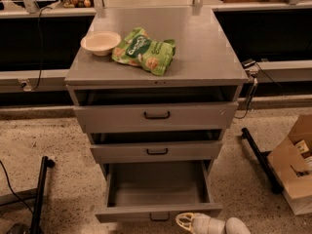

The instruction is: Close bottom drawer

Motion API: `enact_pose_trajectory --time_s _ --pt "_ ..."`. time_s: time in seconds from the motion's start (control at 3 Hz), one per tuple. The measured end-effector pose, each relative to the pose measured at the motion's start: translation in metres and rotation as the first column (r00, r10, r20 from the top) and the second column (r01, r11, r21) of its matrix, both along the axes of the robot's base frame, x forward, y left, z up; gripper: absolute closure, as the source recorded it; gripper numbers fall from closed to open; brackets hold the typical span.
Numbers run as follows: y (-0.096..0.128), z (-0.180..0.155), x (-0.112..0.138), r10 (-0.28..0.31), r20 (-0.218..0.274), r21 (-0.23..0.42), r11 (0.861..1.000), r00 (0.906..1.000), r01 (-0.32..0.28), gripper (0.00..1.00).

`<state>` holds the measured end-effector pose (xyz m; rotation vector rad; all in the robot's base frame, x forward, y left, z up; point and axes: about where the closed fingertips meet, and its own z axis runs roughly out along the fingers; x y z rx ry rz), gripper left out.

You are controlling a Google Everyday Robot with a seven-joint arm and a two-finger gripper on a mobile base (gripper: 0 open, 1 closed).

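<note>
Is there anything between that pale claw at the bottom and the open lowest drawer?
No. In the camera view the gripper sits right at the bottom drawer front, just right of its handle; nothing lies between.

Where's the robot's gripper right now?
In the camera view, the gripper sits at the bottom edge, just right of the handle on the open bottom drawer.
</note>
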<state>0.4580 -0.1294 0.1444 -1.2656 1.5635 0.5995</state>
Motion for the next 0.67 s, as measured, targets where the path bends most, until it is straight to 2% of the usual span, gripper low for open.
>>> enact_pose_trajectory --time_s 0.33,0.67 --pt "-0.0051 0.0019 0.0312 -0.018 0.022 0.011 1.000 0.9996 0.018 1.00" --pt "-0.0049 0.0019 0.0312 -0.018 0.022 0.011 1.000 0.9996 0.018 1.00"
